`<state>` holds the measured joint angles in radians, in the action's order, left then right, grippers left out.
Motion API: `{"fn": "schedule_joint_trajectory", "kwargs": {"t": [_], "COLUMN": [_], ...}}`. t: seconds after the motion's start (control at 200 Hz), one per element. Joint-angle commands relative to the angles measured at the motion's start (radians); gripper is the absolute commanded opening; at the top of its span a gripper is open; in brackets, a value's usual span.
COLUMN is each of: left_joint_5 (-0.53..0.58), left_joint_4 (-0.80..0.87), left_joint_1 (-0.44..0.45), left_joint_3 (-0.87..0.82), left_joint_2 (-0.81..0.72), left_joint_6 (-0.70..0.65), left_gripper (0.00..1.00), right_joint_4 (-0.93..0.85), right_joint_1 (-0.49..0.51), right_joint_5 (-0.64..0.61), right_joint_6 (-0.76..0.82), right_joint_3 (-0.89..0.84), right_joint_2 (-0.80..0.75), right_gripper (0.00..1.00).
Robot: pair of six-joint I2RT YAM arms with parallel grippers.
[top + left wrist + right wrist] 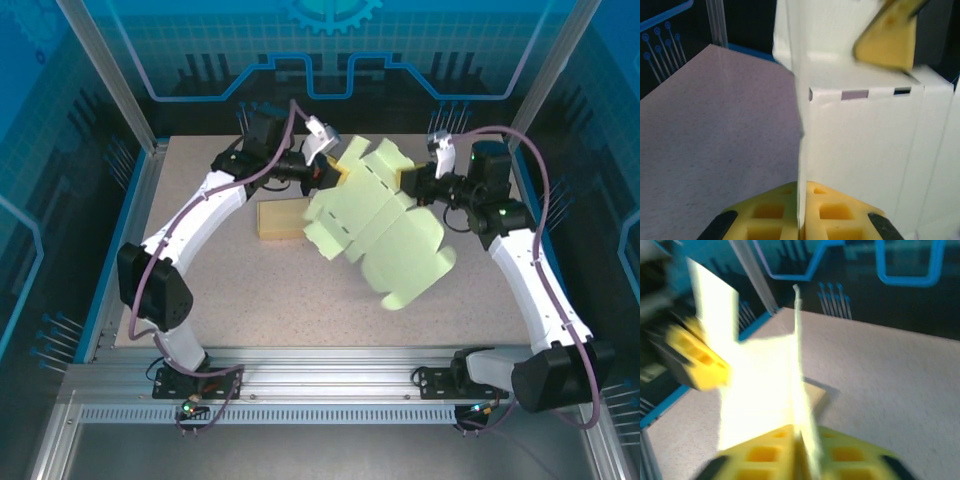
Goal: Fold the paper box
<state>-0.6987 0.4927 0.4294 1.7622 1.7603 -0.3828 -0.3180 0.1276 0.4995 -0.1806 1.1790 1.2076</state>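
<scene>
The paper box (pixel 375 225) is a flat, pale green die-cut sheet held up over the middle of the table, tilted between both arms. My left gripper (pixel 335 170) is at its upper left edge. In the left wrist view that gripper (pixel 802 192) is shut on the sheet (pixel 860 145), whose edge runs straight up between the yellow fingers. My right gripper (pixel 408 180) is at the upper right edge. In the blurred right wrist view the sheet (pixel 760 385) passes between its fingers (pixel 800 432), which sit close on either side of it.
A tan wooden block (pixel 280 220) lies on the table just left of the sheet and partly under it. Blue enclosure walls and metal posts ring the table. Each wrist view catches the other gripper's yellow fingers (pixel 887 40) (pixel 695 360) across the sheet.
</scene>
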Motion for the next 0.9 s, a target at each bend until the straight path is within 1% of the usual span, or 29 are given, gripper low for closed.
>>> {"fn": "schedule_joint_trajectory", "kwargs": {"t": [0.0, 0.025, 0.055, 0.08, 0.165, 0.28, 0.36, 0.465, 0.52, 0.58, 0.66, 0.7, 0.735, 0.83, 0.895], "left_joint_5": [0.194, 0.219, 0.244, 0.263, 0.319, 0.392, 0.482, 0.638, 0.685, 0.739, 0.853, 0.901, 0.925, 0.943, 0.982], "left_joint_4": [0.368, 0.385, 0.412, 0.435, 0.475, 0.412, 0.354, 0.269, 0.228, 0.163, 0.04, -0.025, -0.078, -0.219, -0.392], "left_joint_1": [0.059, 0.074, 0.093, 0.107, 0.148, 0.198, 0.23, 0.264, 0.279, 0.297, 0.33, 0.341, 0.35, 0.354, 0.356], "left_joint_3": [0.113, 0.127, 0.151, 0.171, 0.228, 0.219, 0.209, 0.196, 0.183, 0.15, 0.075, 0.038, 0.009, -0.073, -0.16], "left_joint_2": [0.069, 0.082, 0.102, 0.119, 0.175, 0.216, 0.243, 0.28, 0.295, 0.302, 0.31, 0.317, 0.324, 0.328, 0.316], "left_joint_6": [-0.169, -0.189, -0.216, -0.239, -0.304, -0.366, -0.412, -0.475, -0.498, -0.524, -0.586, -0.615, -0.63, -0.638, -0.668], "left_gripper": [0.1, 0.1, 0.1, 0.1, 0.11, 0.11, 0.11, 0.1, 0.1, 0.1, 0.1, 0.1, 0.1, 0.11, 0.11], "right_joint_4": [-0.056, -0.064, -0.079, -0.093, -0.135, -0.185, -0.197, -0.199, -0.196, -0.176, -0.135, -0.105, -0.075, -0.002, 0.018], "right_joint_1": [-0.012, -0.014, -0.021, -0.027, -0.062, -0.109, -0.146, -0.187, -0.204, -0.22, -0.228, -0.235, -0.244, -0.281, -0.302], "right_joint_5": [-0.177, -0.209, -0.25, -0.277, -0.306, -0.363, -0.365, -0.365, -0.358, -0.33, -0.292, -0.264, -0.233, -0.133, -0.094], "right_joint_6": [-0.103, -0.117, -0.144, -0.164, -0.202, -0.233, -0.248, -0.265, -0.275, -0.278, -0.281, -0.285, -0.294, -0.326, -0.345], "right_joint_3": [-0.116, -0.139, -0.161, -0.175, -0.213, -0.231, -0.238, -0.252, -0.262, -0.277, -0.294, -0.334, -0.351, -0.381, -0.383], "right_joint_2": [-0.05, -0.065, -0.079, -0.09, -0.113, -0.134, -0.151, -0.162, -0.158, -0.144, -0.114, -0.096, -0.078, -0.027, 0.01], "right_gripper": [0.37, 0.43, 0.53, 0.58, 0.64, 0.74, 0.75, 0.76, 0.75, 0.75, 0.74, 0.74, 0.73, 0.72, 0.71]}}
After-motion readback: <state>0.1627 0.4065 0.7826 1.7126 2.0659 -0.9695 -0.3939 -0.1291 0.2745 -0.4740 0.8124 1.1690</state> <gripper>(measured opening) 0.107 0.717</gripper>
